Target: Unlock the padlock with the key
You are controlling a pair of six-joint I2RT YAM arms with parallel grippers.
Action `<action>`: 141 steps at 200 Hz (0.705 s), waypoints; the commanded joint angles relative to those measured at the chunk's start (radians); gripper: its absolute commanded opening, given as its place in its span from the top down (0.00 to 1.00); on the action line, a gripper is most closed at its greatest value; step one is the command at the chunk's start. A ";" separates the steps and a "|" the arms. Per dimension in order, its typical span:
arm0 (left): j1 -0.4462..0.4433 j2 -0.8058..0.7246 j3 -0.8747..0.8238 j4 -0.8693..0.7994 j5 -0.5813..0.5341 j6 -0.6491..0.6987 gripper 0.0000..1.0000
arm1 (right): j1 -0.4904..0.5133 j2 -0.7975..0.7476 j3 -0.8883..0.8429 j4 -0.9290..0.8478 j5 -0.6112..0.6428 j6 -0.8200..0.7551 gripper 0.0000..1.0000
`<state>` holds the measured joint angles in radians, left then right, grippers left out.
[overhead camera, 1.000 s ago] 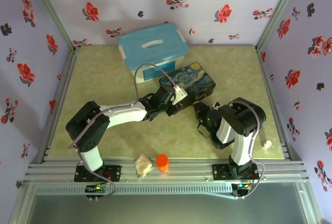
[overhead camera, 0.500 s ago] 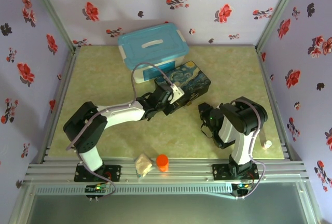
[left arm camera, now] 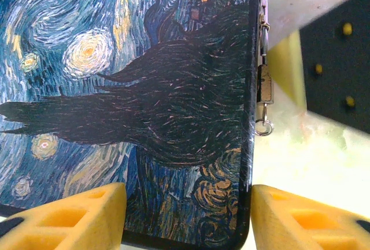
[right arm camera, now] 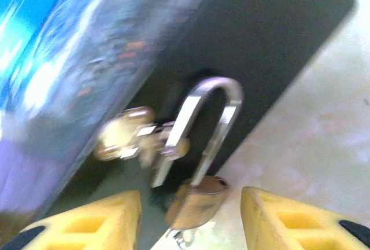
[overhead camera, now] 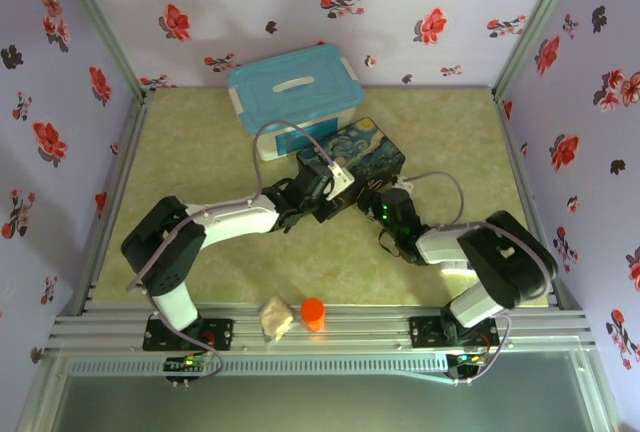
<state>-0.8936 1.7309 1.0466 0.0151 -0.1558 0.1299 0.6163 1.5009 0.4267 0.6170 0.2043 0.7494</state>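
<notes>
So, starting at 6 o'clock: a metal rail [overhead camera: 330, 337] runs along the near edge, with an orange cylinder [overhead camera: 313, 313] and a crumpled beige wad [overhead camera: 276, 319] sitting on it. The green marbled table [overhead camera: 190, 152] is boxed in by flowery purple walls [overhead camera: 300, 2] at 9, 12 and 3, with bare room toward 9 and 3.

Mid-table, the right claw [right arm camera: 191, 198] is spread. The padlock [right arm camera: 196, 203] hangs off the painted box [overhead camera: 365, 157] just ahead of it. The left claw [left arm camera: 188, 187] has its fingers apart at the box corner, can't tell if it's pinching. A blue-lidded tub [overhead camera: 295, 92] sits right behind at 12.
</notes>
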 commanded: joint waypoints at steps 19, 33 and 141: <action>0.019 0.042 -0.048 -0.238 -0.013 -0.033 0.43 | 0.051 -0.019 0.064 -0.371 0.162 -0.450 0.51; 0.018 0.042 -0.048 -0.239 -0.012 -0.035 0.43 | 0.063 -0.007 0.050 -0.322 0.136 -0.490 0.51; 0.010 0.055 -0.051 -0.241 0.022 -0.018 0.43 | 0.123 0.185 0.076 -0.029 0.386 -0.475 0.54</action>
<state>-0.8936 1.7302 1.0466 0.0116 -0.1547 0.1303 0.7452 1.6569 0.4911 0.5072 0.4587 0.2554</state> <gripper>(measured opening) 0.566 0.470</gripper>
